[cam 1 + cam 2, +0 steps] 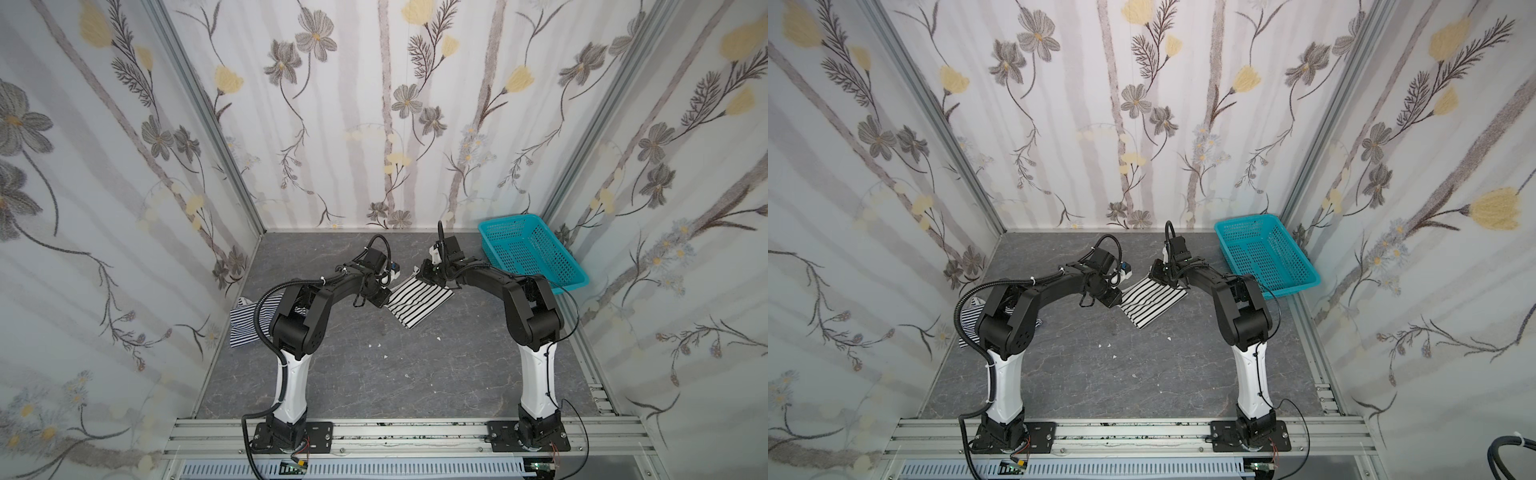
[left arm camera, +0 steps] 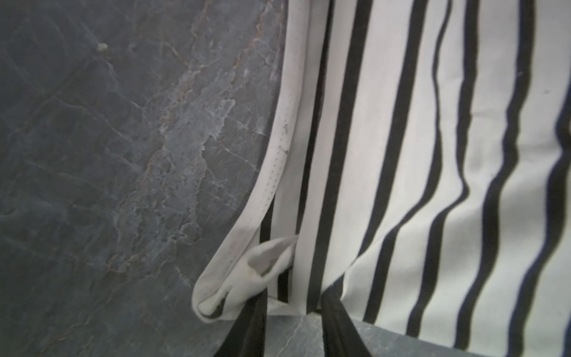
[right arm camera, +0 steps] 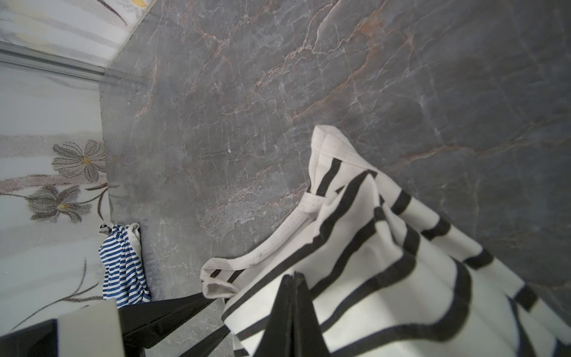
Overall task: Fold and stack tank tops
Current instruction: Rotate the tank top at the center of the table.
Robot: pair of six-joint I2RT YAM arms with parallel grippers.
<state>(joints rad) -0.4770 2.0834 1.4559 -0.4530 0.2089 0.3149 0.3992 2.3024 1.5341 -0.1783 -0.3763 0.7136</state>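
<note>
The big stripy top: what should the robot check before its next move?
1. The right pincer shut on the wide-striped top: ok.
2. The left pincer gripping it too: not ok, its jaws stand apart.
3. That top lying flat: not ok, it is bunched up at the right pincer.
4. The navy-striped top out of the way: ok, it lies well apart.
5. Both tops stacked: not ok.

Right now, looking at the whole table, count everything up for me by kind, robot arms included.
Tank tops: 2, the white top with wide black stripes and the navy fine-striped top
Baskets: 1, the teal basket
Robot arms: 2, the left arm and the right arm
Total: 5
</note>
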